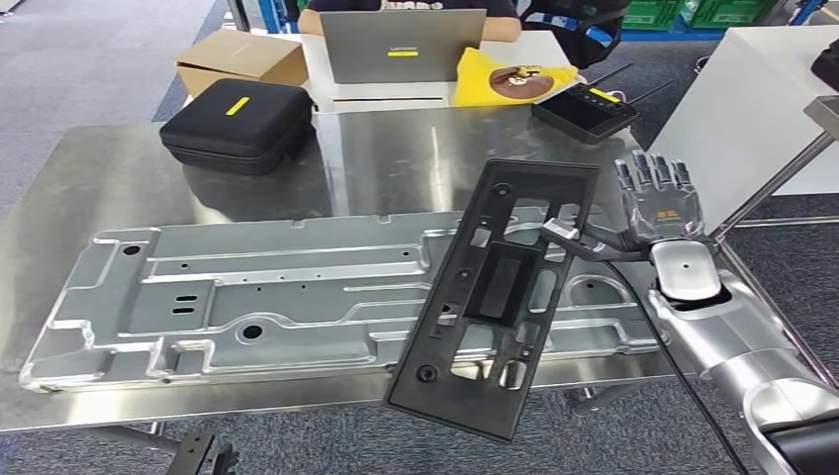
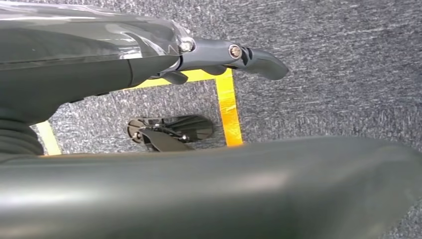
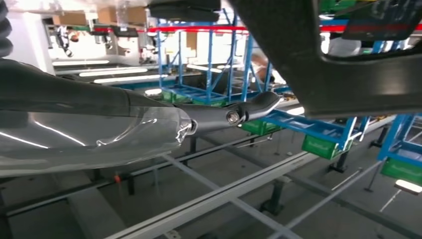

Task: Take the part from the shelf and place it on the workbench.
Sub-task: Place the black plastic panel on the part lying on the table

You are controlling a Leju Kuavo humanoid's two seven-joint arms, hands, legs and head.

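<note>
Head view: black slotted part [image 1: 495, 297], resting askew with one end past the near edge of the steel workbench [image 1: 396, 158], above a large grey stamped panel [image 1: 297, 297]. Right hand [image 1: 633, 233] open, thumb at a cut-out of the part, other fingers upright and apart. Black case [image 1: 237, 124], laptop [image 1: 403, 45] and a seated person beyond.

Left wrist view: left hand [image 2: 149, 55] over carpet and yellow floor tape [image 2: 229, 107]; grasp state could not be told.

Right wrist view: right hand's thumb [image 3: 249, 109] under the part's dark edge [image 3: 348, 74].

Judgement: the open right hand has no part to lower or release.
</note>
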